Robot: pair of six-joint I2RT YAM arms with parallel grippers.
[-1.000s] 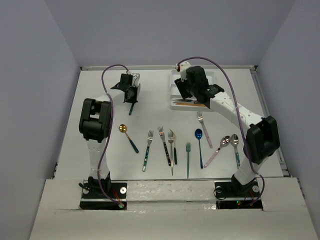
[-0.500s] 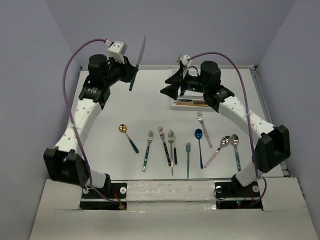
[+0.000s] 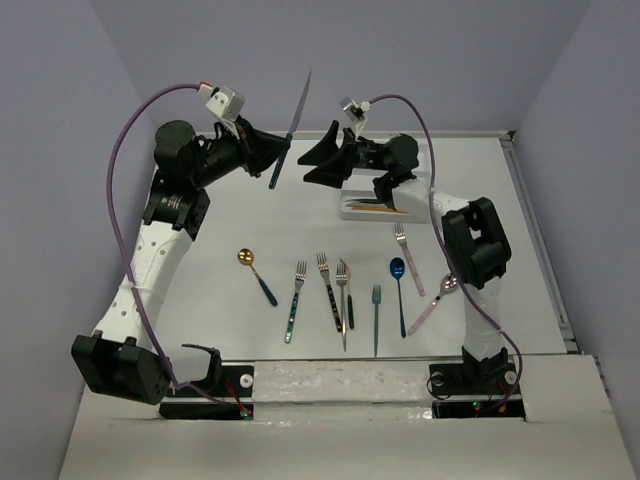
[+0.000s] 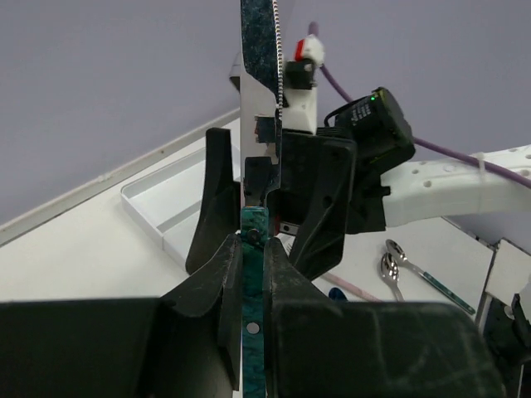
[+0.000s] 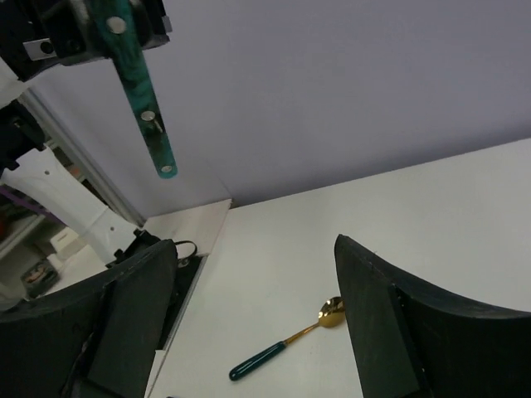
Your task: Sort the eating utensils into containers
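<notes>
Teal-handled knife [image 3: 296,110] held high in the air, left of the white tray [image 3: 352,213] and well above the worktop [image 3: 200,240]. The left end effector [image 3: 276,152] is clamped on the handle; the blade points steeply up and the handle end hangs free below. The right end effector [image 3: 306,168] sits between knife and tray, just beside the knife, its 2 fingers [image 5: 398,323] spread wide, holding nothing, facing the handle. This looks like a handover: the right arm is nearer the tray, and the upright knife would need laying flat along a compartment. The left wrist view shows the grip, with the tray beyond. The right wrist view shows only the free handle end and a gold spoon [image 5: 284,342], not the tray. Only the overhead view shows the whole row of forks and spoons [image 3: 343,290] on the near side of the tray.
</notes>
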